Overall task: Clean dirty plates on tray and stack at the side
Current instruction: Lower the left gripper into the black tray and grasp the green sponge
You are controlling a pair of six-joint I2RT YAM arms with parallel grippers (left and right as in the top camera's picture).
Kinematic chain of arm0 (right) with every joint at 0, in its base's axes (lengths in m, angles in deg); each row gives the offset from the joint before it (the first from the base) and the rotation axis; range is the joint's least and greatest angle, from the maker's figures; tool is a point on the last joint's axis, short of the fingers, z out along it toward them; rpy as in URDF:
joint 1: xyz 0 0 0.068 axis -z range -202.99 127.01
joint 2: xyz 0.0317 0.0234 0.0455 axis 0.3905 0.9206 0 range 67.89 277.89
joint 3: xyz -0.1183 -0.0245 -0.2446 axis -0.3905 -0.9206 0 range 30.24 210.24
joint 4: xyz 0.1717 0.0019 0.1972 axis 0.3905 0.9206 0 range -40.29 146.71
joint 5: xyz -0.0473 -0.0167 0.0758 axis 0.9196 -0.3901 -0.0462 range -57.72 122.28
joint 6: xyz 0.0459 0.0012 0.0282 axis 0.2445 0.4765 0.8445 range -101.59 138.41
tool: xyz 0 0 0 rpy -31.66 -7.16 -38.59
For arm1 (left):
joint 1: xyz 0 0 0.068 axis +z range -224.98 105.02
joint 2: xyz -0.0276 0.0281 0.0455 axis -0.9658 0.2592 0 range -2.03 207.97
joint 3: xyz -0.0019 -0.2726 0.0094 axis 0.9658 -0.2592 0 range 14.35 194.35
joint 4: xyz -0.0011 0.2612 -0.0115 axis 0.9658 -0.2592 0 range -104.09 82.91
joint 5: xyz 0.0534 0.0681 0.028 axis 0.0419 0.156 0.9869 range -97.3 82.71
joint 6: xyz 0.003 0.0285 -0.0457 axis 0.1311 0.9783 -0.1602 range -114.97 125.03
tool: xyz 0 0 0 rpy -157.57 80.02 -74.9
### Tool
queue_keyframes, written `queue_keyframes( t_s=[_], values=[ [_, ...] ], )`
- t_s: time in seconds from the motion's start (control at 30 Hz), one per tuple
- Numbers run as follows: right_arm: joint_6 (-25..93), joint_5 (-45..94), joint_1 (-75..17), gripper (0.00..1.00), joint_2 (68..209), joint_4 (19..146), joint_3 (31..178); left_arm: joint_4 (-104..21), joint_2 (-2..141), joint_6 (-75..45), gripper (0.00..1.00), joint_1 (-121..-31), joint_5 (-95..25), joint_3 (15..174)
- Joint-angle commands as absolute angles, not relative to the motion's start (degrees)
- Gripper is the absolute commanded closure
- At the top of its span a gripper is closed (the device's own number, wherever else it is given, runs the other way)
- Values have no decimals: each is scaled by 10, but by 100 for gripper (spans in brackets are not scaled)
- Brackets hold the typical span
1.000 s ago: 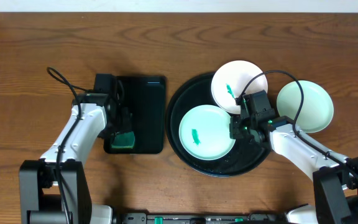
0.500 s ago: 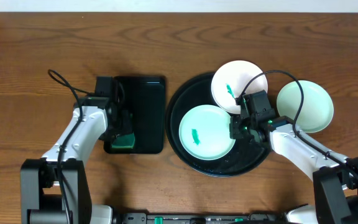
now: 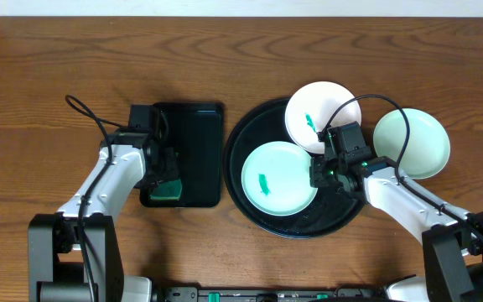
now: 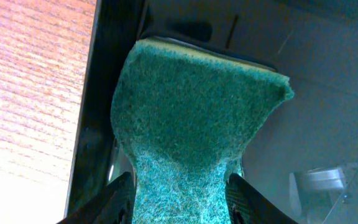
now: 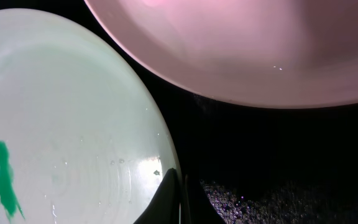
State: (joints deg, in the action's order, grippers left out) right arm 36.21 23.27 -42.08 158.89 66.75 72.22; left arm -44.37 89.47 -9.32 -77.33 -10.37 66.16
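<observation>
L gripper pinched sponge; firm squeeze was needed for lifting; R gripper, pressed together, sat by mint plate rim.

A: Left arm status?
B: Reaches in from the surface's front-left corner. Left pincer clamps the sponge.
A: Right arm?
B: Enters from the front-right corner. Right pincer is fully closed.

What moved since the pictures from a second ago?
Almost nothing. The left gripper stays clamped on the green sponge over the small rectangular black tray; its arm shifted only a hair. The right gripper stays shut by the smeared mint-green plate on the large round black tray. The white plate and other mint-green plate stayed put.
</observation>
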Motion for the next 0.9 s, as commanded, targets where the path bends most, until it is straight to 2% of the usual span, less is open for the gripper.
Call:
queue_keyframes(
  t_s=[0.0, 0.43, 0.53, 0.87],
  values=[
    [366, 243, -422, 99, 1582, 671, 719, -440, 898, -96, 51, -773, -107, 651],
    [366, 243, -422, 99, 1582, 671, 719, -428, 938, -96, 51, -776, -107, 649],
    [366, 243, -422, 99, 1582, 671, 719, -425, 938, -96, 65, -776, -107, 649],
    [366, 243, -422, 99, 1582, 671, 719, -426, 938, -96, 81, -776, -108, 649]
  ],
)
